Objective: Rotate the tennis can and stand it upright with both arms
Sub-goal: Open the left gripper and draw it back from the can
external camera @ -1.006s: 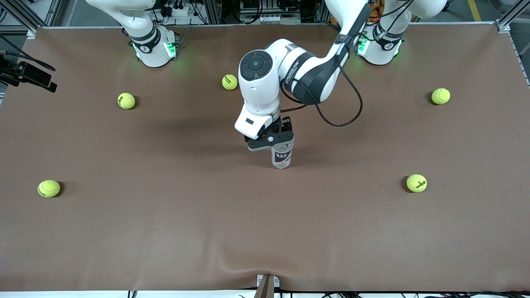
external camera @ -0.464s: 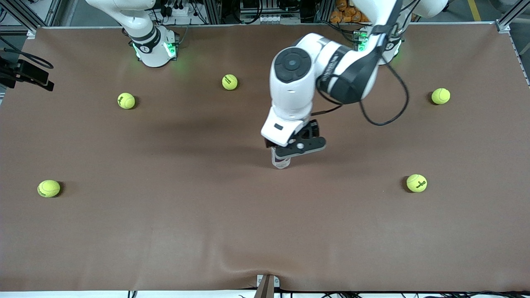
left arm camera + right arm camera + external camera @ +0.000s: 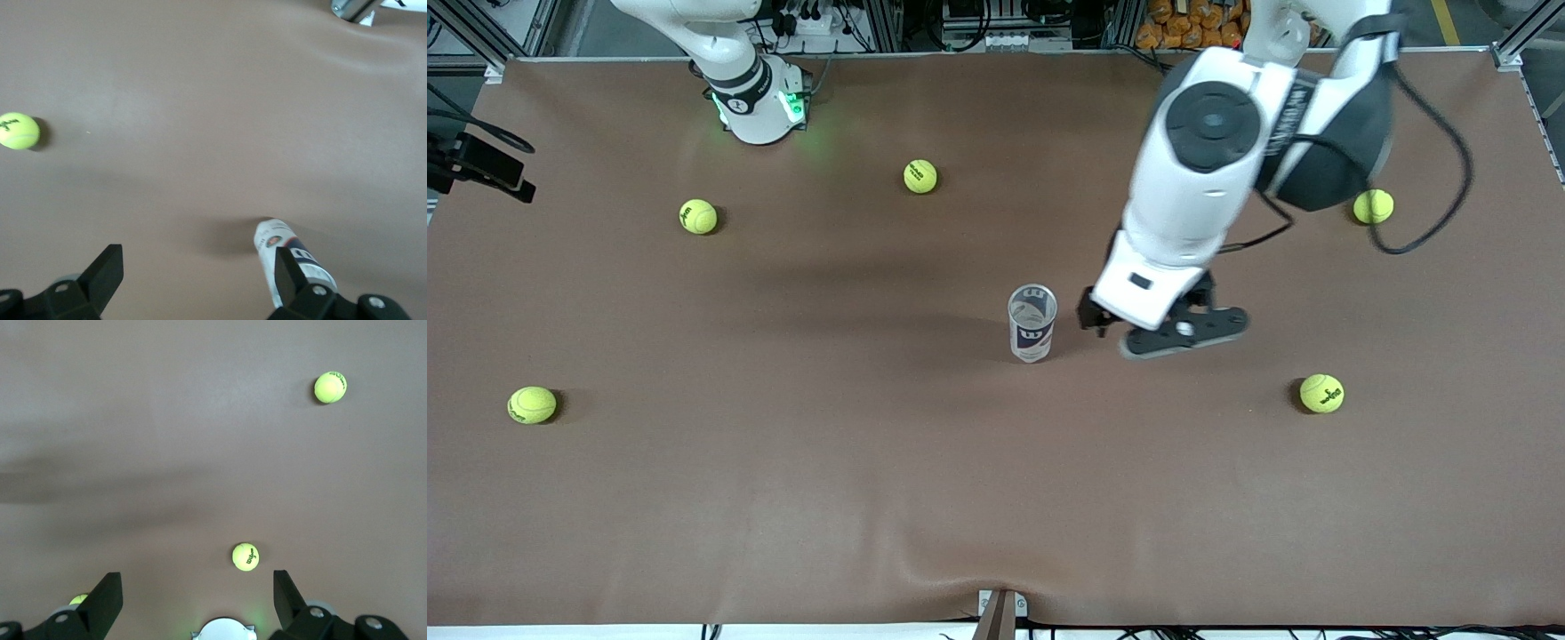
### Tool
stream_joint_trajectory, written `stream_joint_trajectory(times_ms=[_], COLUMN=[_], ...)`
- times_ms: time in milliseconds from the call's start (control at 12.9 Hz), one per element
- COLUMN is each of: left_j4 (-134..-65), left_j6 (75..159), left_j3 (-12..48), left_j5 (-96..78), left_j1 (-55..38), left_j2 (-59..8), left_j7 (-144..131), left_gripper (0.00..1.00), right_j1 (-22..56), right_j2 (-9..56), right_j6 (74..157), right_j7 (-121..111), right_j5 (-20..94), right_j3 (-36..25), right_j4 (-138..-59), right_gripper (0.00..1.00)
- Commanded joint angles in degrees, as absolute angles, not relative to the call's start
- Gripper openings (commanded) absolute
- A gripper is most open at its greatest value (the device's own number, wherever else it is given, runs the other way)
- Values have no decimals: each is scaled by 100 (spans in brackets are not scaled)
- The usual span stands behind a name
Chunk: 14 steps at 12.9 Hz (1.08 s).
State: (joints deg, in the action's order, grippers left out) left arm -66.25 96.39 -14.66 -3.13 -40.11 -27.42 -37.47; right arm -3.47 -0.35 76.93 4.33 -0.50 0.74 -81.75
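Observation:
The tennis can (image 3: 1032, 323) stands upright near the table's middle, its open silvery rim up and its white, navy and red label facing the front camera. My left gripper (image 3: 1165, 327) is open and empty, apart from the can, over the bare table beside it toward the left arm's end. In the left wrist view the can (image 3: 288, 253) shows beside one finger (image 3: 288, 277), outside the open left gripper (image 3: 198, 267). My right gripper (image 3: 198, 613) is open and empty, high over the table by its own base (image 3: 223, 628); the right arm waits.
Several yellow-green tennis balls lie apart on the brown table cover: (image 3: 920, 176), (image 3: 698, 216), (image 3: 532, 404), (image 3: 1321, 393), (image 3: 1373, 206). The ball (image 3: 1321, 393) is closest to the left gripper and shows in the left wrist view (image 3: 19, 130). A metal bracket (image 3: 1000, 609) sits at the front edge.
My left gripper has let go of the can's top and moved away toward the left arm's end of the table. The can stays upright in place.

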Motion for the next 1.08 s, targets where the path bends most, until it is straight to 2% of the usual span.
stream_joint_trajectory(times_ms=[0,619,1006], left_j4=[-6715,-6776,-7100], left_j6=[9457,8852,8684], left_j3=[-1415,-1406,-257], left_j5=[-219,-114,-105], left_j1=[-3614,-2691,-803], left_j2=[-2479,-1978,-1654], left_j7=[-2957,-1119,95], left_gripper=[100,100,100], right_j1=[-378,-395,-396], right_j2=[-167,-141,-132], right_j6=[7778,7743,7726], right_j7=[519,457,457], right_j5=[-114,-114,-106], right_j3=[105,114,106], right_j4=[-8314,-8262,-8270], right_gripper=[100,100,100])
